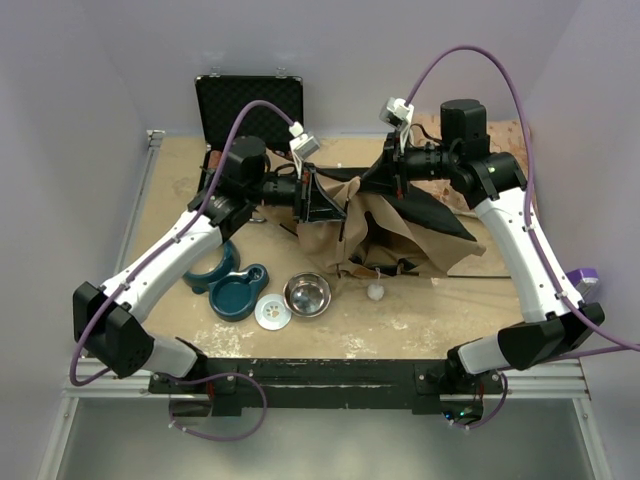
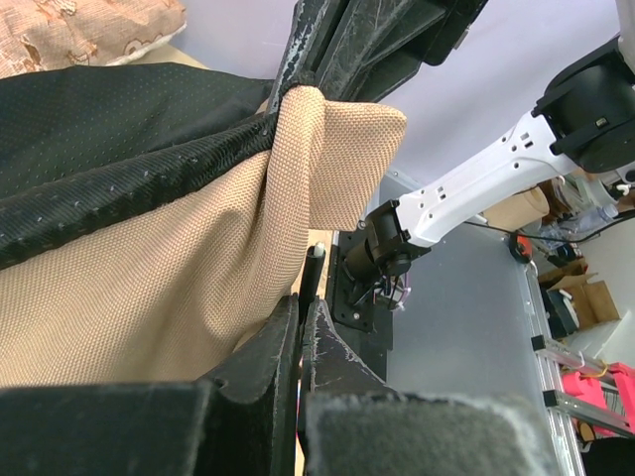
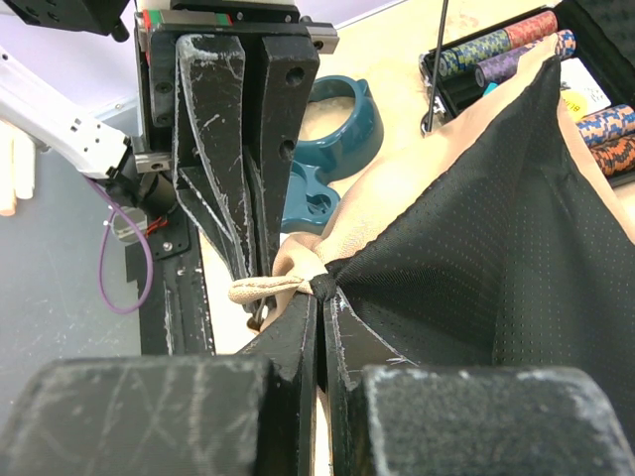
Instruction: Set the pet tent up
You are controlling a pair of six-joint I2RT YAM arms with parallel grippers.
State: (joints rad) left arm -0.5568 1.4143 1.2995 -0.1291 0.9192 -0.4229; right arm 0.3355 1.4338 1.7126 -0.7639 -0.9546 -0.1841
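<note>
Table [image 1: 450, 310]; both arms [image 1: 190, 240] [image 1: 520, 240] inward on tent [image 1: 370, 225]

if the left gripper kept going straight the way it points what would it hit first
The tent cloth just ahead of the thin black pole pinched in the left gripper; right behind it the right gripper, facing it and clamped on the same cloth. The gap looks small, though depth is hard to judge.

On the scuffed tan table [image 1: 430, 322] lie a crumpled tan canvas tent [image 1: 385, 238], a teal bowl stand [image 1: 232, 286], a steel bowl [image 1: 307, 294], a white round disc [image 1: 272, 313] and an open black case [image 1: 248, 105].
</note>
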